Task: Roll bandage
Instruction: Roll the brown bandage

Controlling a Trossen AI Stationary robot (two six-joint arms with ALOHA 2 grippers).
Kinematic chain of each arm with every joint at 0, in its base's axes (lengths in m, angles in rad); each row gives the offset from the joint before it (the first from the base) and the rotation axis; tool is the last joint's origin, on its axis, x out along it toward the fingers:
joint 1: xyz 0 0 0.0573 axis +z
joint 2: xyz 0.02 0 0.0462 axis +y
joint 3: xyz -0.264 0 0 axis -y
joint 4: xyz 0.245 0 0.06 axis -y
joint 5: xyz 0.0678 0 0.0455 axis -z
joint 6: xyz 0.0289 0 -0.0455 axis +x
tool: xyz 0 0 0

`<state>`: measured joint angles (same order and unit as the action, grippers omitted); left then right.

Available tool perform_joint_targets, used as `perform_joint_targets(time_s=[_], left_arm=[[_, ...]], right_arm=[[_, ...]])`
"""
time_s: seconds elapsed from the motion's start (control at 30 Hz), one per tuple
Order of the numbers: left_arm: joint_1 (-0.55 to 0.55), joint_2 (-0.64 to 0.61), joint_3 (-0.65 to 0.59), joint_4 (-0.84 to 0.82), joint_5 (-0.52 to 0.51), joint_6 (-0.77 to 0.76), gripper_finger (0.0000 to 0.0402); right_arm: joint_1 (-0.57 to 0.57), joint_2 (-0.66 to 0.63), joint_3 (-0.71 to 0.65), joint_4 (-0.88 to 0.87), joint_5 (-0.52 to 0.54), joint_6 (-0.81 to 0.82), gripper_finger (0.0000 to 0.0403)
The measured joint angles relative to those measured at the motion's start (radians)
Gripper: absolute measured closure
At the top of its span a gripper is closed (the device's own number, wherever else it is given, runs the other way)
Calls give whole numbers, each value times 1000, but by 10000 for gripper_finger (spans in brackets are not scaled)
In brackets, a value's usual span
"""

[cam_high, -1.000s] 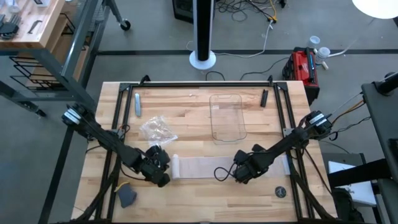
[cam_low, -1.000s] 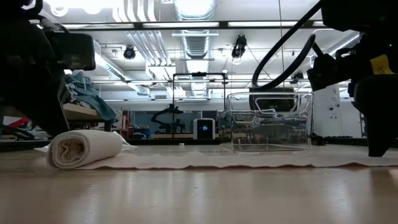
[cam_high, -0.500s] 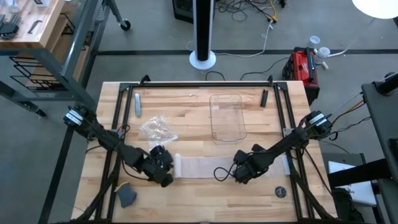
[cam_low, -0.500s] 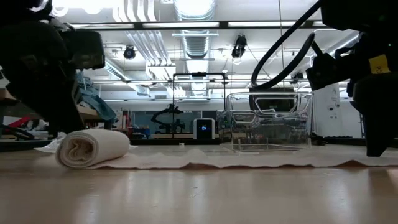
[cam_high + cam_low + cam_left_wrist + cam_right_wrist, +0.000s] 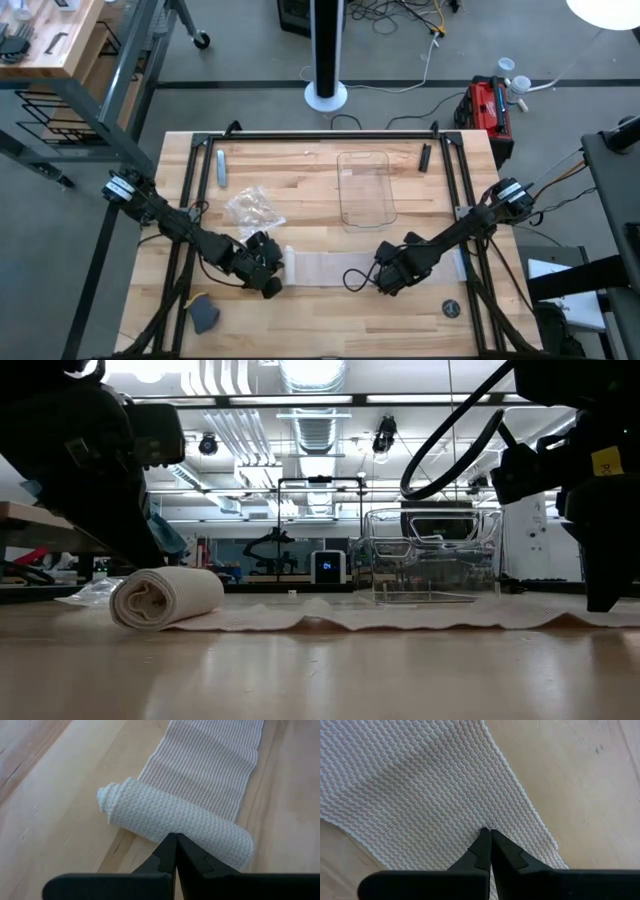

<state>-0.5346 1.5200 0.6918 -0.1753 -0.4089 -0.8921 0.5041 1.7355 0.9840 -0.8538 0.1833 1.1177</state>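
The bandage (image 5: 318, 268) lies on the table (image 5: 300, 320) in the lower middle of the high view, a pale strip running left to right. Its left end is wound into a small roll (image 5: 165, 596), which sits at the lower left of the low view with its spiral end facing the camera; the flat part stretches away to the right across the wood, slightly rippled.

The left gripper (image 5: 268, 272) is just left of the roll in the high view. In its wrist view the two dark fingers (image 5: 170, 851) are pressed together with no gap, their tips touching the near side of the roll (nothing is held between them).

The right gripper (image 5: 388, 280) is over the middle of the strip. Its fingers (image 5: 487, 842) are likewise closed tip to tip, and the tips rest down on the flat weave close to the strip's edge.

A clear tray (image 5: 365, 187) stands above the strip in the upper middle of the table, well apart from it, and a crumpled wrapper (image 5: 250, 208) lies near the left arm, above the roll.
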Motion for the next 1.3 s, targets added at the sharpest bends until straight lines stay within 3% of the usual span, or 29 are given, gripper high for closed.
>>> perform_joint_targets(time_s=[0.47, 0.8, 1.3], left_arm=[[2, 0, 0, 24, 0, 19, 401], [3, 0, 0, 52, 0, 51, 401], [23, 0, 0, 65, 8, 77, 401]], right_arm=[[0, -1, 0, 3, 5, -1, 403], [5, -69, 36, -11, 97, -9, 403], [-3, -84, 192, 42, 288, -205, 403]])
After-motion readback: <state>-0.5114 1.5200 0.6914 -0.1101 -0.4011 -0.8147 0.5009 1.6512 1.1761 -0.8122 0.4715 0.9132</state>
